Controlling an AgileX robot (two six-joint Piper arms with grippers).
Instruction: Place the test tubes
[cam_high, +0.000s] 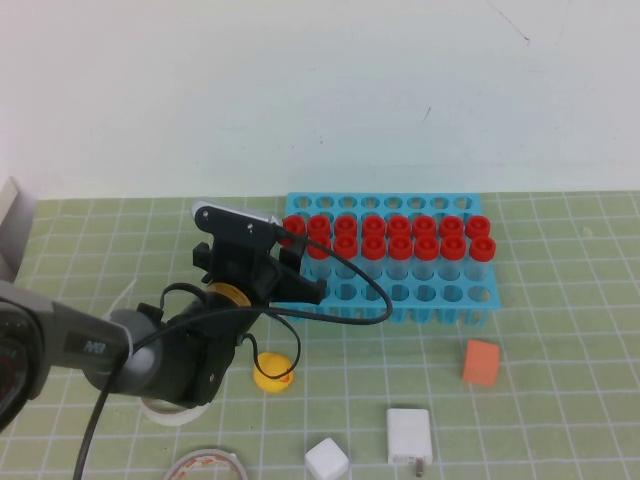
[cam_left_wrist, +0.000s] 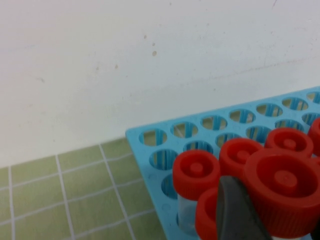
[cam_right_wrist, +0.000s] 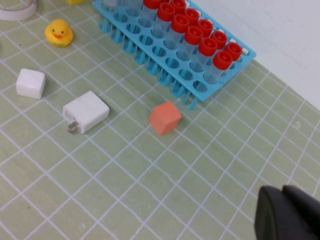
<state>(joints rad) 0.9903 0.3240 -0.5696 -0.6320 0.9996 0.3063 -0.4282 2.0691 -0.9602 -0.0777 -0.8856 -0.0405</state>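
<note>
A blue rack (cam_high: 440, 203) stands mid-table, with two rows of red-capped test tubes (cam_high: 400, 240) across its back half. My left gripper (cam_high: 298, 283) hangs over the rack's left end. In the left wrist view it (cam_left_wrist: 277, 220) is shut on a red-capped test tube (cam_left_wrist: 285, 185), with one dark finger (cam_left_wrist: 235, 215) against the cap. That tube sits just beside the capped tubes (cam_left_wrist: 196, 172) at the rack's corner (cam_left_wrist: 150, 137). My right gripper (cam_right_wrist: 287, 215) is shut and empty above bare mat, away from the rack (cam_right_wrist: 200, 90), and is out of the high view.
On the mat in front of the rack lie a yellow duck (cam_high: 271, 372), an orange cube (cam_high: 480, 362), a white charger (cam_high: 408, 435), a white cube (cam_high: 326, 461) and a tape roll (cam_high: 205, 465). The wall stands right behind the rack.
</note>
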